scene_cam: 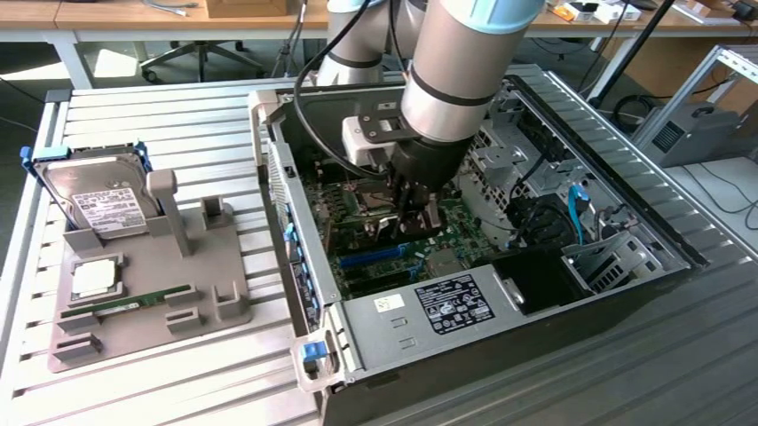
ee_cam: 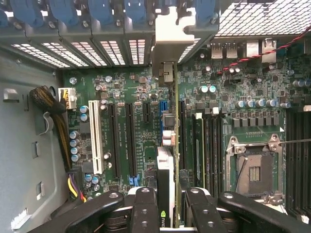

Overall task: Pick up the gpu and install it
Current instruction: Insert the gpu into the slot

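Gripper (ee_cam: 165, 206), black and two-fingered, clamps the thin gpu card (ee_cam: 165, 167) edge-on over the green motherboard (ee_cam: 121, 92) in the wrist view, silver metal bracket (ee_cam: 167, 41) at the rear slots (ee_cam: 97, 48). The exterior view shows the grey arm (scene_cam: 456, 62) inside the open computer case (scene_cam: 391, 342), card mostly hidden under the gripper.

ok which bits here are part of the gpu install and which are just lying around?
In the job: gpu, held edge-on in the gripper; motherboard; open PC case.
Lying about: hard drive, RAM stick, square silver chip, all on the grey holder.
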`<action>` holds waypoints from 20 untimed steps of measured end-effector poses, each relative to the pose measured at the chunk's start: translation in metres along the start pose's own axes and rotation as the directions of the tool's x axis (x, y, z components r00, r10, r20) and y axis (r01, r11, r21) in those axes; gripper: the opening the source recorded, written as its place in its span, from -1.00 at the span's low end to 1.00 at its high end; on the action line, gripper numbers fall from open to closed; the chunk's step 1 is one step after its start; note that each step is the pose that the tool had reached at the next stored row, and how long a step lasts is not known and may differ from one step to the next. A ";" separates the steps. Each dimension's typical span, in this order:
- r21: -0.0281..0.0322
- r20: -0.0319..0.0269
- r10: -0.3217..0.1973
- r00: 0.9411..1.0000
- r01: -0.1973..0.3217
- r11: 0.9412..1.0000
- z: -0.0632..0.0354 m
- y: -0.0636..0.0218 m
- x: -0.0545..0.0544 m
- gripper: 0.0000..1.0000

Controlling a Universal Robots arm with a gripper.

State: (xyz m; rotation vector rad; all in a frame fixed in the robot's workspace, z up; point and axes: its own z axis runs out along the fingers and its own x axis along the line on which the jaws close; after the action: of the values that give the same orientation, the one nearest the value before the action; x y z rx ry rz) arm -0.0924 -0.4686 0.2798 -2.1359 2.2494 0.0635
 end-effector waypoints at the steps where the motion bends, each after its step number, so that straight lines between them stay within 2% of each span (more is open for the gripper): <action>1: 0.000 0.000 0.000 1.000 0.000 1.000 0.0001 0.0002 0.000 -0.47; 20: 0.000 -0.002 -0.002 1.000 0.002 1.000 0.0005 0.0036 0.004 -0.47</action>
State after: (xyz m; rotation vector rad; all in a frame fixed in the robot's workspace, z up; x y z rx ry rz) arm -0.0961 -0.4718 0.2791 -2.1386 2.2483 0.0618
